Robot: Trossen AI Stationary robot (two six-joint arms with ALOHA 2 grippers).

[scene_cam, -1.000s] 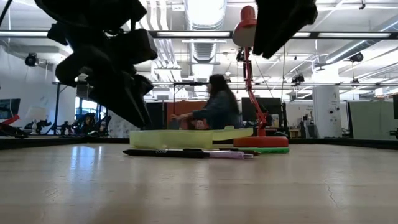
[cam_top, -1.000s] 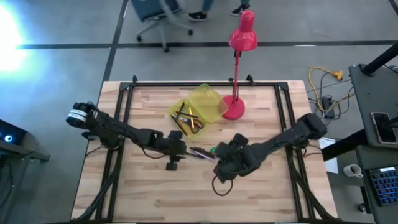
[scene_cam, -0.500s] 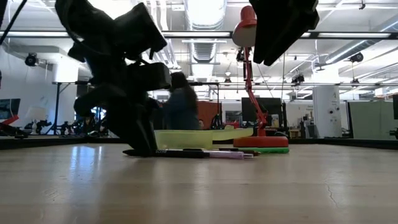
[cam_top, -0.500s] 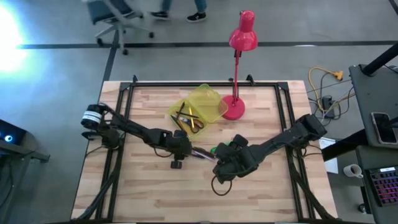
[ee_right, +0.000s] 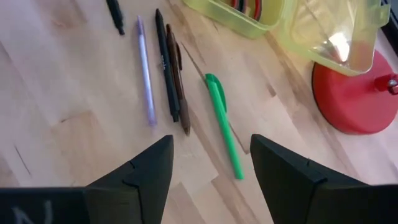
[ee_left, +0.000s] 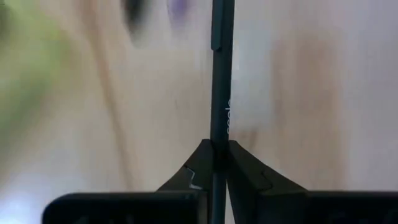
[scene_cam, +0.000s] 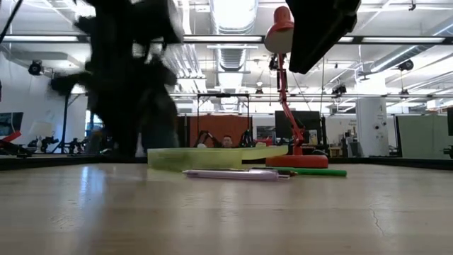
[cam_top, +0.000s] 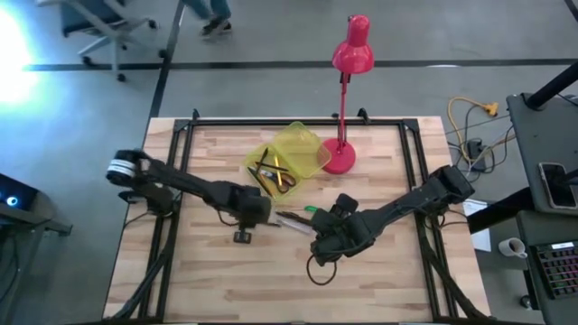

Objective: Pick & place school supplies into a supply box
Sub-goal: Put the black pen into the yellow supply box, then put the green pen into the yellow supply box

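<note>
My left gripper is shut on a dark pen, just nearer than the yellow-green supply box, which stands open with pens and red-handled scissors inside. A lilac pen, a black pen, a brown pen and a green pen lie flat on the wood between the arms. My right gripper hovers open above them. The low view shows my left gripper only as a dark blur. My left gripper pinches the dark pen's shaft between its two fingertips. The pen runs straight on ahead of the fingers and also back between them. In the low view no dark pen lies on the table below the gripper.
A red desk lamp stands with its round base right of the box, its head beyond the table's far edge. The box's open lid leans toward the lamp. Black rails frame the table. Bare wood lies toward the near edge.
My left gripper came down onto the left end of the dark pen lying nearest the front, shut on it, then rose fast. The dark pen has left its place on the table; the lilac pen behind it now lies in plain sight. My right gripper stayed open above the pens.
</note>
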